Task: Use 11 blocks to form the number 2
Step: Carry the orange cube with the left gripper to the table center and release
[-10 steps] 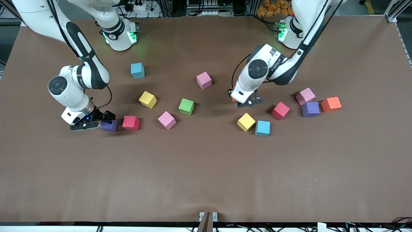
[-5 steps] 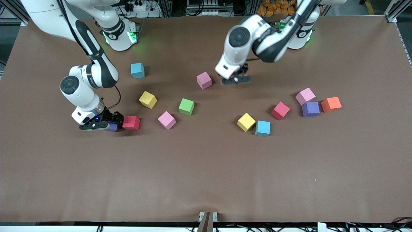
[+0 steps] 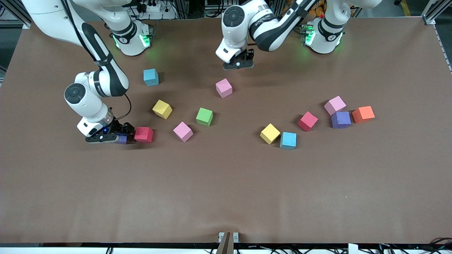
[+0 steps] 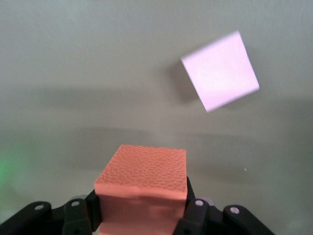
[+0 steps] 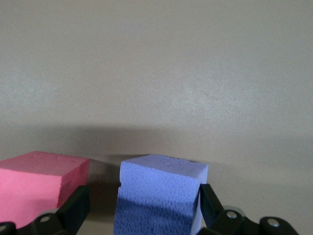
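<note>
Brown table (image 3: pixel 226 194), left hand (image 3: pixel 238 65) carried orange block (image 4: pixel 143 188) farther up.

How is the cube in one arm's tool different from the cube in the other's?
The left tool holds an orange cube up over the table; the right tool is open around a purple cube on the table, beside a red cube. Both are same-sized foam cubes, only the orange one clamped between fingers.

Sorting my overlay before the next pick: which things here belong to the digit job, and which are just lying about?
Job: orange foam cube held by left gripper; purple foam cube at right gripper; twelve loose foam cubes, the green foam cube among them.
Lying about: metal bracket at the table edge nearest the front camera.
</note>
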You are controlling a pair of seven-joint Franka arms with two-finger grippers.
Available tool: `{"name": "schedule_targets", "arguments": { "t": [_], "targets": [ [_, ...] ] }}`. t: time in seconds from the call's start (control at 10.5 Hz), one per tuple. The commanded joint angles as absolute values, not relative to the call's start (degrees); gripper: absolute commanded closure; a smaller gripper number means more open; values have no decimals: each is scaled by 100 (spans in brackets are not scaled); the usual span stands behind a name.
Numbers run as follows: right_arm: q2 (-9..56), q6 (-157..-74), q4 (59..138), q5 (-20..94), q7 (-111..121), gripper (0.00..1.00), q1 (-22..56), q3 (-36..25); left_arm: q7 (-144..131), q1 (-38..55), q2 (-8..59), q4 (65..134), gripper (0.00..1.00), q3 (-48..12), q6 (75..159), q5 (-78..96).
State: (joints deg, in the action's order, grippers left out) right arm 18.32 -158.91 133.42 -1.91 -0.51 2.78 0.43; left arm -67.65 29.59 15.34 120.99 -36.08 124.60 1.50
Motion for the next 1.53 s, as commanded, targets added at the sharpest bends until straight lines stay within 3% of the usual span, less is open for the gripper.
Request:
{"name": "schedule_targets", "arguments": {
  "t": [0.0, 0.57, 1.43],
  "targets": [
    [1986, -15926, 13298, -490, -79, 0, 220, -35, -6961, 3269, 2098, 11630, 83, -3542, 12506, 167],
    [2136, -15961, 13254, -844, -105, 0, 237, -246, -7892, 3506, 3611, 10539, 83, -3551, 12516, -992],
    [2399, -15943, 12946, -835, -123, 0, 255, -237, -7857, 3639, 4007, 10547, 80, -3542, 12709, -1731]
  ]
}}
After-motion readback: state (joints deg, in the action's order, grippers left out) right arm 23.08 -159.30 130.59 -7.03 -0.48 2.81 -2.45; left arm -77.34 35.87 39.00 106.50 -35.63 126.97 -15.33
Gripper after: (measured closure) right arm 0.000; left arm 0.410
